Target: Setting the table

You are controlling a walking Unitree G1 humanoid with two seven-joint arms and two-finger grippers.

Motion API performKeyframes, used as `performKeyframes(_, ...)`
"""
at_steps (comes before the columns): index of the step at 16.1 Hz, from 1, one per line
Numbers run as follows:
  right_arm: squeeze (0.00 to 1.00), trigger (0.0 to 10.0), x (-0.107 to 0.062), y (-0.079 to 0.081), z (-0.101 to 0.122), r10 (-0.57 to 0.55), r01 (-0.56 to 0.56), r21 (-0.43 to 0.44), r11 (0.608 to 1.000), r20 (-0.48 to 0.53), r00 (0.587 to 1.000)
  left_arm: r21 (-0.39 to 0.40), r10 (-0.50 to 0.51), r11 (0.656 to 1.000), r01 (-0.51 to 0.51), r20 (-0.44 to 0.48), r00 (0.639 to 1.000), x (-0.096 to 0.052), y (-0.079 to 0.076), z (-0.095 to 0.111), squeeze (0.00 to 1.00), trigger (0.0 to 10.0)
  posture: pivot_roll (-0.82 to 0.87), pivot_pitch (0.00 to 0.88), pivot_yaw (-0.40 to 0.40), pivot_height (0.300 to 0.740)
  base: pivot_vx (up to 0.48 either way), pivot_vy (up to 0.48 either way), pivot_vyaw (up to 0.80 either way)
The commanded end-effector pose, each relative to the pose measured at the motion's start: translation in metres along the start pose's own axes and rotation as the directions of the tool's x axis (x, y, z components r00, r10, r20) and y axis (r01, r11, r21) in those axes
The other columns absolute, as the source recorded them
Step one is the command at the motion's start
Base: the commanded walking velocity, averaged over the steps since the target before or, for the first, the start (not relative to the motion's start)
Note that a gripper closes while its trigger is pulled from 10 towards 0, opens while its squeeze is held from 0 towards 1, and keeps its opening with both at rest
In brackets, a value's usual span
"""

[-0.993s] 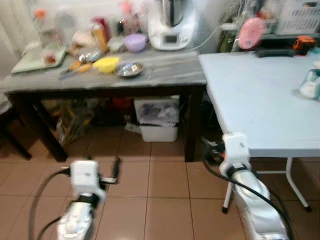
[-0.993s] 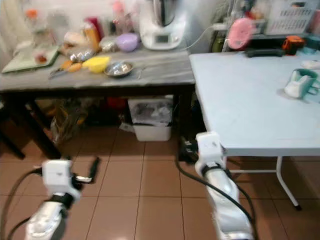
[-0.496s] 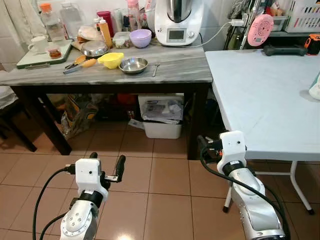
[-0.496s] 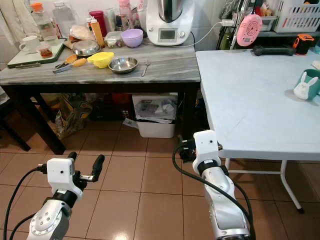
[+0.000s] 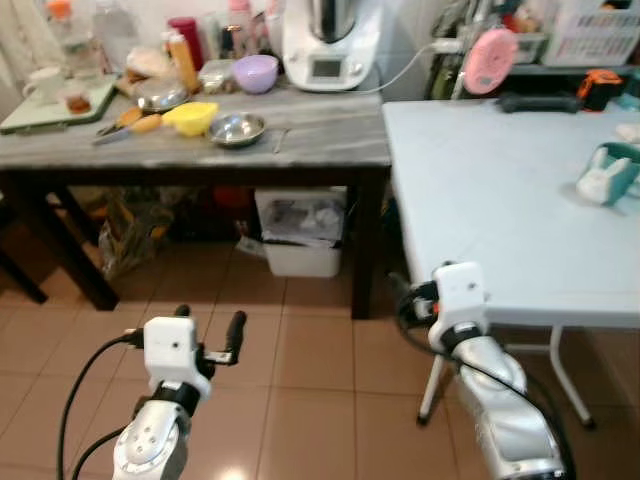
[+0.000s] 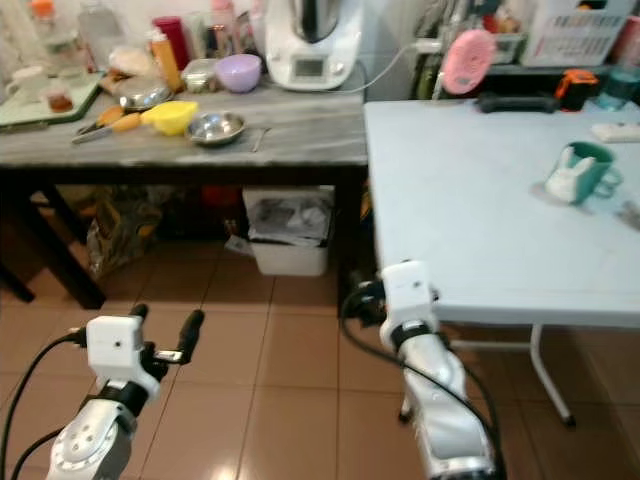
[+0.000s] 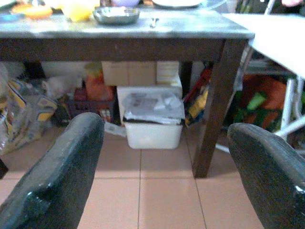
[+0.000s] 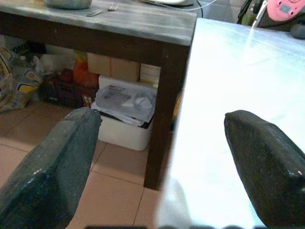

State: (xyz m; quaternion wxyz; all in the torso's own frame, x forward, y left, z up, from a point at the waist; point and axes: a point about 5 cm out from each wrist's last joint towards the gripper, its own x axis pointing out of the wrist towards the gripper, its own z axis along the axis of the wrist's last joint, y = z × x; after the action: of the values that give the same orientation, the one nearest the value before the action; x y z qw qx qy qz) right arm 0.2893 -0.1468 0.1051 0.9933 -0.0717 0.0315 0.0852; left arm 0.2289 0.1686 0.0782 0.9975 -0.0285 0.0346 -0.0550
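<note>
Black left pincer (image 5: 208,325), right pincer (image 8: 162,143) both wide apart, empty

Steel bowl (image 5: 233,129) and fork (image 5: 279,139) lie on grey table (image 5: 330,135).

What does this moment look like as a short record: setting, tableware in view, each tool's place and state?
setting: kitchen with tiled floor, dark wooden table beside a white folding table
on wooden table: yellow bowl, steel bowl, fork, purple bowl, white appliance
on white table: green mug
under wooden table: white bin
left tool: open, empty, high over the floor
right tool: open, empty, near the white table's edge
task progress: nothing picked up yet
</note>
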Motion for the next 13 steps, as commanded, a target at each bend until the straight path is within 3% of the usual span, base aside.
performKeyframes(1,0.0,10.0,0.0003,-0.0044,0.0023,-0.012,0.012,-0.01,1.0,0.01,1.0,-0.005,-0.016,1.0,0.016,0.0,1.0,0.0008,-0.0026,0.0011,0.0,10.0,-0.14,0.018,0.072,0.74,0.0,-0.48,0.0)
performKeyframes(13,0.0,10.0,0.0015,-0.0054,0.0011,-0.028,0.028,-0.017,0.999,0.011,1.0,0.001,-0.021,1.0,0.021,-0.004,1.0,-0.0003,-0.002,0.0017,0.0,10.0,-0.14,0.017,0.074,0.74,0.0,-0.48,0.0)
